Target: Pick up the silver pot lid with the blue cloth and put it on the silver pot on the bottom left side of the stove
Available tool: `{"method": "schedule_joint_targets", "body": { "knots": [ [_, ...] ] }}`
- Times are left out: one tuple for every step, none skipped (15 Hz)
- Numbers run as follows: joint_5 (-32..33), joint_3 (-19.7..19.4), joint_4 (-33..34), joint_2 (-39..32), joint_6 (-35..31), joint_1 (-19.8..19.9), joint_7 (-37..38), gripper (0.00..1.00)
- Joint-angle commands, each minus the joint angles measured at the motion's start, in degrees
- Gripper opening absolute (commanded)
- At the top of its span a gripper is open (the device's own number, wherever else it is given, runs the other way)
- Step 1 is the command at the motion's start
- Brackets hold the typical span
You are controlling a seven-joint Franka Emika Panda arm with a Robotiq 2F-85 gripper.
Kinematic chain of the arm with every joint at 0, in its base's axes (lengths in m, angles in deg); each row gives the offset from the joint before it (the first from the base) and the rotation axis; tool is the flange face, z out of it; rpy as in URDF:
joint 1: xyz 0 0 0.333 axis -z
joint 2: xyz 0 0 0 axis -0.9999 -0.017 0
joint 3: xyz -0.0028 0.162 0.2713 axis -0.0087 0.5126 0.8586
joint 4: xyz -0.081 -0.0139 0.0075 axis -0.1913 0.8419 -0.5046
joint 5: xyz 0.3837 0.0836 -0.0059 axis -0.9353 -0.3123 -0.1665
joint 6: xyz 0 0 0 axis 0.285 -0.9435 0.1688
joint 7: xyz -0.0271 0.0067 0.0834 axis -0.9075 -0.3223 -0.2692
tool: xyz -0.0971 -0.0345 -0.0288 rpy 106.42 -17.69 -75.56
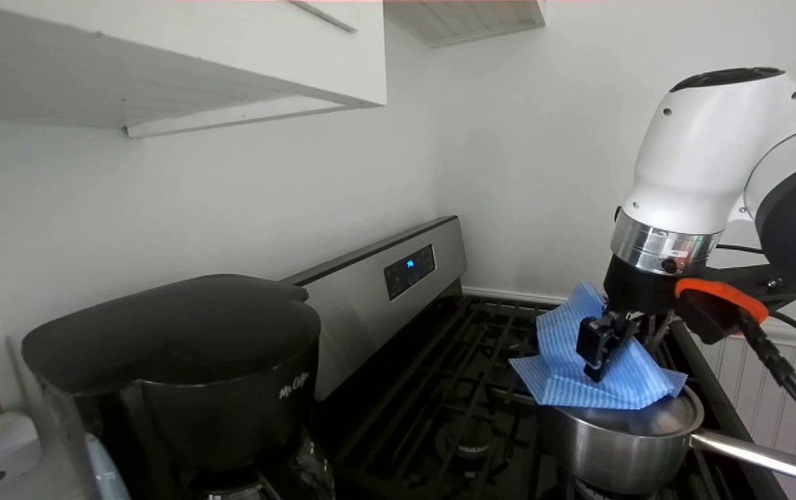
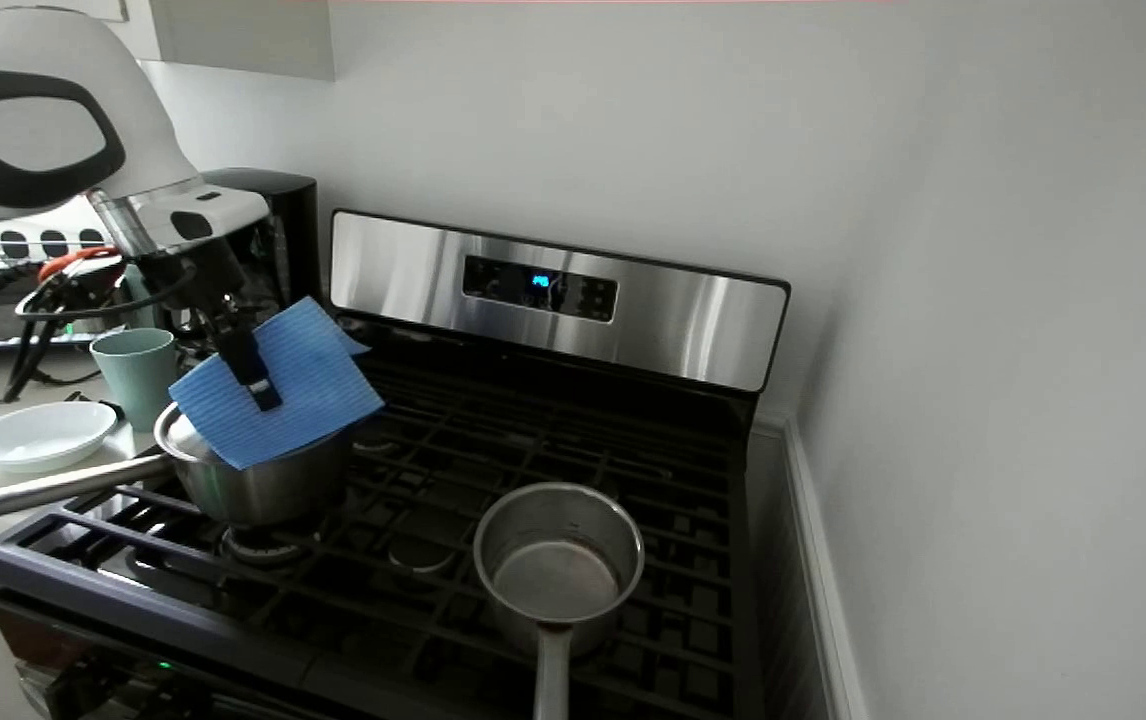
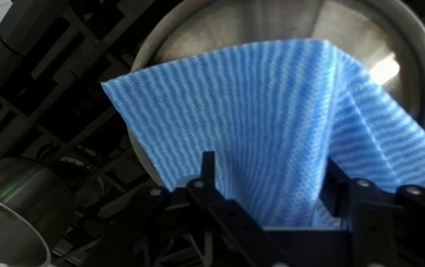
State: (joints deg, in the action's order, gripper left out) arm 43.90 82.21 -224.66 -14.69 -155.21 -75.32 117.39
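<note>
1. Gripper (image 3: 270,168): opening, letting go of the light-blue striped square cloth (image 3: 264,111). 2 black fingers (image 2: 249,365) sit against it from opposite sides, spaced apart, folds in between.
2. Round shiny steel lid (image 3: 272,26) sits on the wide shiny steel pot (image 1: 613,455), front left corner of the black gas cooktop (image 2: 473,440) with grates. Cloth covers the lid's middle, so can't tell if the fingers have hold of it too.
3. Cloth flares; 1 corner points up beside the gripper in both exterior views, lower part hangs over the lid.
4. Pot's long straight steel handle (image 1: 766,455) runs out past the cooktop edge by that corner.
5. Smaller steel saucepan (image 2: 558,560) stands near the right edge, its handle (image 2: 552,680) toward the front edge, well apart from the gripper.
6. Stainless-steel back panel (image 2: 673,315) with a dark display (image 1: 410,273) runs along the back edge.
7. Past the left edge: black plastic coffee maker (image 1: 183,347); in an exterior view also a pale-green cup (image 2: 138,370) and a shallow white bowl (image 2: 38,435).
</note>
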Motion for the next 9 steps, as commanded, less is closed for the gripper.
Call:
{"method": "schedule_joint_targets", "body": {
  "knots": [
    [-0.9, 0.3, 0.2, 0.9, 0.3, 0.0, 0.3, 0.98],
    [-1.2, 0.2, 0.5, 1.2, 0.7, -0.1, 0.0, 1.0],
    [-1.3, 0.1, 0.9, 1.3, 1.1, -0.1, -0.3, 1.0],
    [-1.5, 0.0, 1.3, 1.4, 1.4, -0.2, -0.9, 1.0],
    [-2.3, -0.4, 1.7, 1.7, 1.9, -0.5, -1.9, 1.0],
    [-3.2, -0.6, 2.1, 2.0, 2.5, -0.8, -2.6, 1.0],
    [-4.8, -1.1, 2.7, 2.5, 3.6, -1.3, -4.2, 1.0],
    [-5.8, -1.2, 3.3, 2.9, 4.5, -1.5, -5.0, 1.0],
    [-7.2, -1.5, 4.0, 3.4, 5.9, -1.8, -6.5, 1.0]
  ]
}}
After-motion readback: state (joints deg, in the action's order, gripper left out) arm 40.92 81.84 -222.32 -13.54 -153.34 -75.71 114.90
